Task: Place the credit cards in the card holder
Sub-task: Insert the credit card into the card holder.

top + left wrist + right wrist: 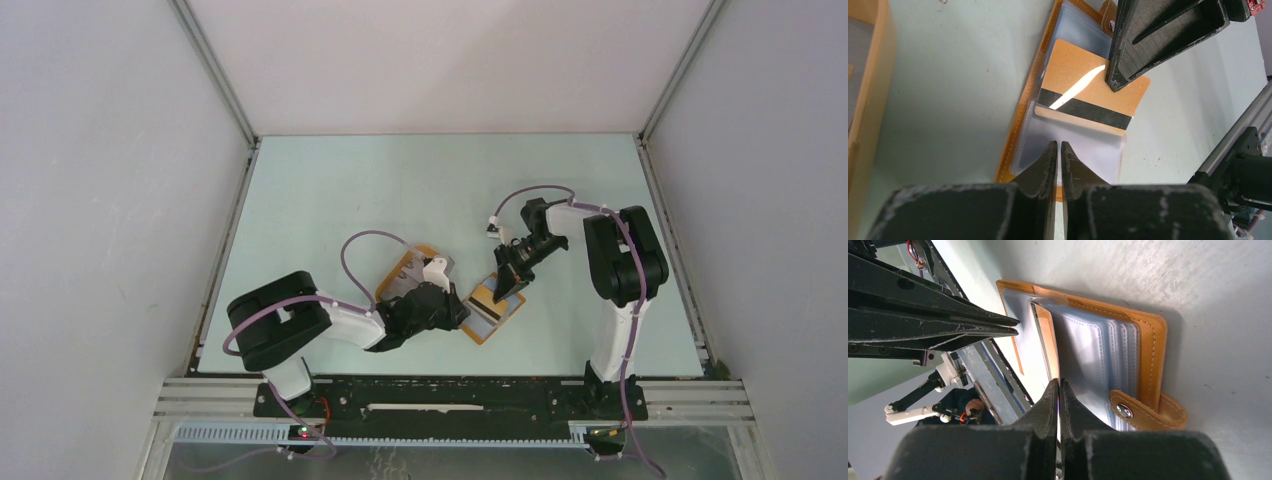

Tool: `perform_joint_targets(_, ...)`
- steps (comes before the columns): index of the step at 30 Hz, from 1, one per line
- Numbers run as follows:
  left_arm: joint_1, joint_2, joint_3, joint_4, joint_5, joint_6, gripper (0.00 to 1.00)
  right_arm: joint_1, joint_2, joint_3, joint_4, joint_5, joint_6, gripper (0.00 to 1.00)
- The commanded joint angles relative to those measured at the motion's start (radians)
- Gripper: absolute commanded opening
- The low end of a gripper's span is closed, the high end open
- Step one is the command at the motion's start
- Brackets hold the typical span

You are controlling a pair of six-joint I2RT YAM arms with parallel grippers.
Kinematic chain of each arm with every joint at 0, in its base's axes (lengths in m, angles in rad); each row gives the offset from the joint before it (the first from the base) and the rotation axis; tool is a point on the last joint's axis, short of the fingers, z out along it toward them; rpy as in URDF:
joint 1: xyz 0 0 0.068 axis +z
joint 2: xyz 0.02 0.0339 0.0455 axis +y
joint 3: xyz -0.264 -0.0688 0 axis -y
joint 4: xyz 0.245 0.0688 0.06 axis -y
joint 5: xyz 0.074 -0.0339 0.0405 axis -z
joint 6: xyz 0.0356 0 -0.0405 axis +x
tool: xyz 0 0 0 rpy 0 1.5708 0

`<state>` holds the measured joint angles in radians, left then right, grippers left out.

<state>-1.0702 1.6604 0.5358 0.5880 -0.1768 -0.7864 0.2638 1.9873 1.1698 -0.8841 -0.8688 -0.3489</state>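
We record, leftmost, an orange-tan rimmed tray (878,100). Next comes the left pincer (1059,146), jaws all but closed over a clear plastic sleeve (1083,150); whether it grips the sleeve we cannot tell. The open orange-tan leather wallet (1150,355) lies between the pincers. Its tan black-striped card (1083,75) sits crosswise, striped edge in the sleeve and pointing at the left pincer. The right pincer (1058,385) clamps its far edge.

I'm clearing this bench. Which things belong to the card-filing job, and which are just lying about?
In the job:
credit card
card holder
left gripper
right gripper

Lying about:
orange tray, untouched
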Motion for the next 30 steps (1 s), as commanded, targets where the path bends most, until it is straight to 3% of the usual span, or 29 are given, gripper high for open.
perform_joint_targets(1,0.004,-0.036,-0.028,-0.018,0.002,0.011,0.11,0.025,-0.008,-0.012,0.036,0.05,0.004,0.05)
perform_joint_targets(14,0.004,-0.162,-0.049,-0.097,-0.014,0.029,0.18,0.05,-0.044,-0.005,0.043,0.075,-0.002,0.18)
perform_joint_targets(22,0.001,-0.242,-0.114,-0.153,-0.018,0.009,0.22,0.065,-0.06,-0.005,0.046,0.093,-0.004,0.21)
perform_joint_targets(30,-0.031,-0.222,-0.132,-0.152,-0.01,-0.019,0.26,0.09,-0.071,-0.005,0.053,0.121,-0.004,0.23)
